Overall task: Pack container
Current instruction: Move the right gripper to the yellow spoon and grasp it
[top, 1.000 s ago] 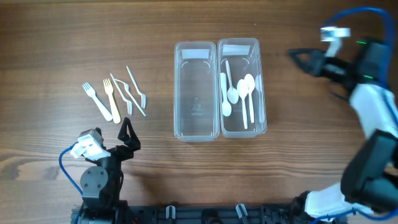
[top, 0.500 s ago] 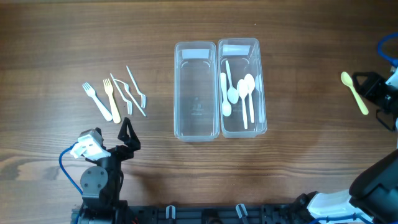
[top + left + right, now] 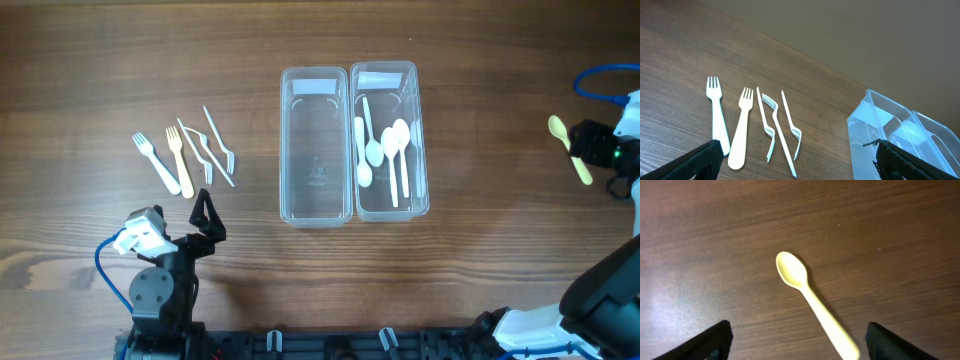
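The right hand (image 3: 797, 327) is hanging wide open over the far right edge of the tabletop (image 3: 480, 260) and is gripping nothing. Its two fingers (image 3: 715, 340) are standing well apart at the bottom corners of the wrist view. A yellow spoon (image 3: 810, 295) is lying flat on the wood between and ahead of them, bowl up, with its handle running toward the right-side finger. Neither finger is touching it. From overhead, this spoon is sitting just beside the hand's tip and well apart from the containers.

The left hand (image 3: 796, 149) is also spreading its fingers (image 3: 700, 160) wide and is holding nothing. It is hovering near the front left of the tabletop, just short of a row of forks. A white fork (image 3: 715, 115) is lying furthest left and a cream fork (image 3: 742, 130) is lying beside it. Three clear forks (image 3: 769, 125) are lying next, two with their tines pointing toward the hand. None of the forks is touching the hand.

In the middle of the tabletop, two clear tubs are standing side by side with their long walls touching. The left tub (image 3: 283, 150) is holding no cutlery. The right tub (image 3: 427, 150) is holding several white spoons (image 3: 375, 150), which are lying lengthwise along its floor.
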You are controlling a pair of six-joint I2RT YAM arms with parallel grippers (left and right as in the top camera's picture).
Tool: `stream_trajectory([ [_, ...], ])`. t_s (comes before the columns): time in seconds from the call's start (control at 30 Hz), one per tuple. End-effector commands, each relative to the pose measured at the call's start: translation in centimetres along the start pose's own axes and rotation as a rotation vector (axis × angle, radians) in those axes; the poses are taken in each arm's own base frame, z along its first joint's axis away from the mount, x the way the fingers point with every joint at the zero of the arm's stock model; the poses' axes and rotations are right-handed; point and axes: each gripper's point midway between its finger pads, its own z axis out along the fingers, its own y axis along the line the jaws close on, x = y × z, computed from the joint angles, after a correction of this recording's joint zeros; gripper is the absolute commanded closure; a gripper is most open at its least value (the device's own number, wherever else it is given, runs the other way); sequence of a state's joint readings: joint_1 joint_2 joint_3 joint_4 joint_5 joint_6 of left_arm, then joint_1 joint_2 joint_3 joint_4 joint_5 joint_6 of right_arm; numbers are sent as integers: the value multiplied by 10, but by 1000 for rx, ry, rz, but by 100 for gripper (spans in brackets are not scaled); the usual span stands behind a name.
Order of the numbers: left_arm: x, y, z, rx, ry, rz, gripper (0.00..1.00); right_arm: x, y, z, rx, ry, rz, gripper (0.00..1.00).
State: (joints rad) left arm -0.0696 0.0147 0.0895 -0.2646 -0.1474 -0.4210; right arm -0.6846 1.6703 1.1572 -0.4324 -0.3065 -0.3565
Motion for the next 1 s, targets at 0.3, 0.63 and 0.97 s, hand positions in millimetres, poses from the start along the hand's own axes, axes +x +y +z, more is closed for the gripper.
stream_trajectory([
  [0.3,1,1,0,1,-2,18,0,-15,8,10,36,51,-295,14],
  [0.63,0,1,0,1,-2,18,0,15,3,50,7,142,-275,16],
  [0.97,0,1,0,0,-2,18,0,59,-2,89,-23,263,-240,14],
])
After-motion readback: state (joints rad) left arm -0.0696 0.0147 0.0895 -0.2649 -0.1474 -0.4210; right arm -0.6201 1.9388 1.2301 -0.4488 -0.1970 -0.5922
